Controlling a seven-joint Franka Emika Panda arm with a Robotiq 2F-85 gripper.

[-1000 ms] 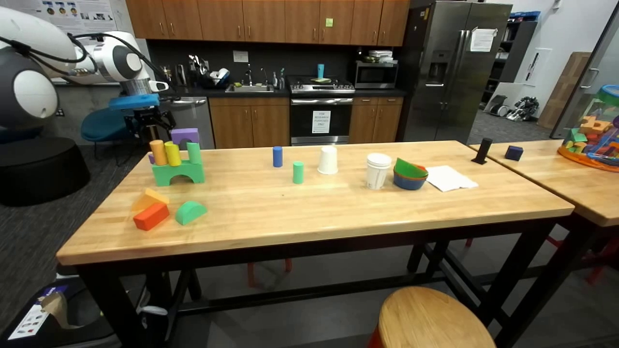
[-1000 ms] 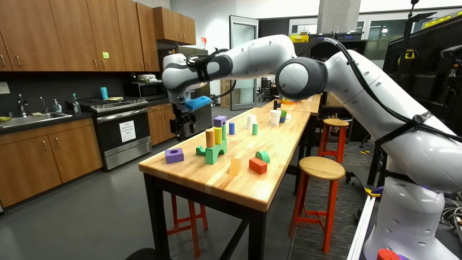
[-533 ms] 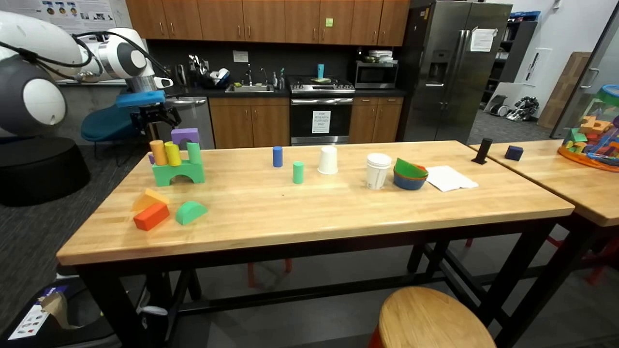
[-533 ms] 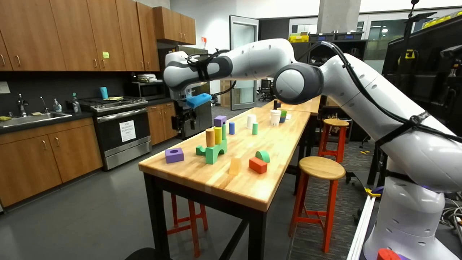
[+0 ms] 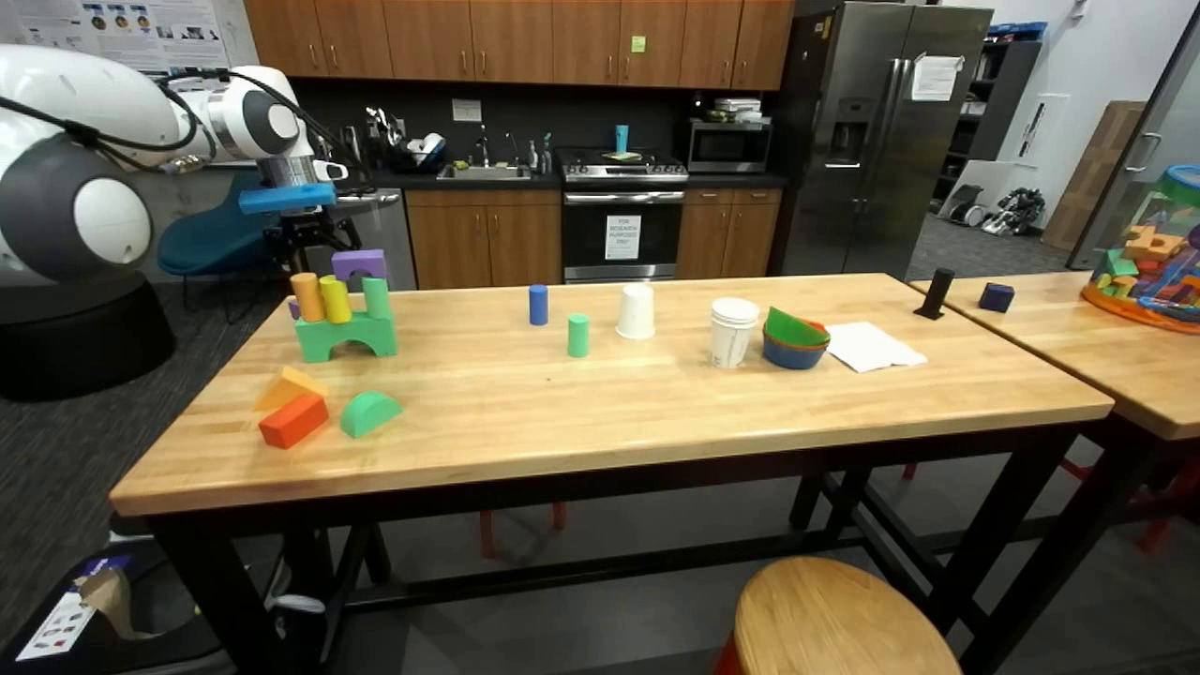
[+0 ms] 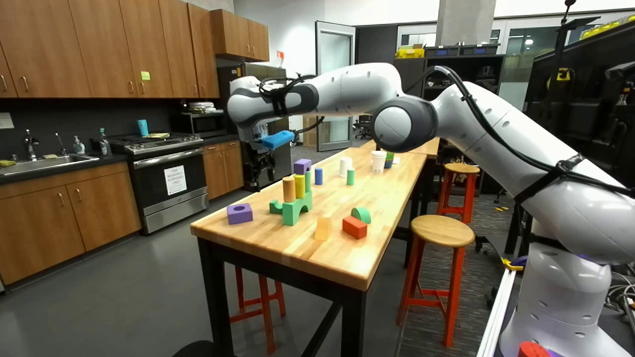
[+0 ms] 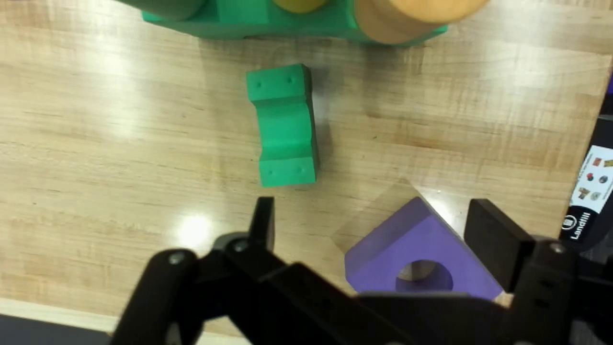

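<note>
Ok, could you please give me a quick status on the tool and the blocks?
Tool open, nothing held. Purple holed block and green notched block on the table below. Possible obstacle: block tower standing close by.

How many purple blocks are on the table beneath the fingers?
2: a purple arch atop the stacked blocks, and a purple block with a round hole lying near the table edge. Another could be hidden behind the stacked blocks.

In both exterior views the Robotiq gripper point(image 6: 263, 179) has travelled rightward over the last second, the Panda arm's elbow joint point(image 6: 404, 125) has sunk visibly lower, and the forearm point(image 6: 354, 89) running between them has come down with it.
</note>
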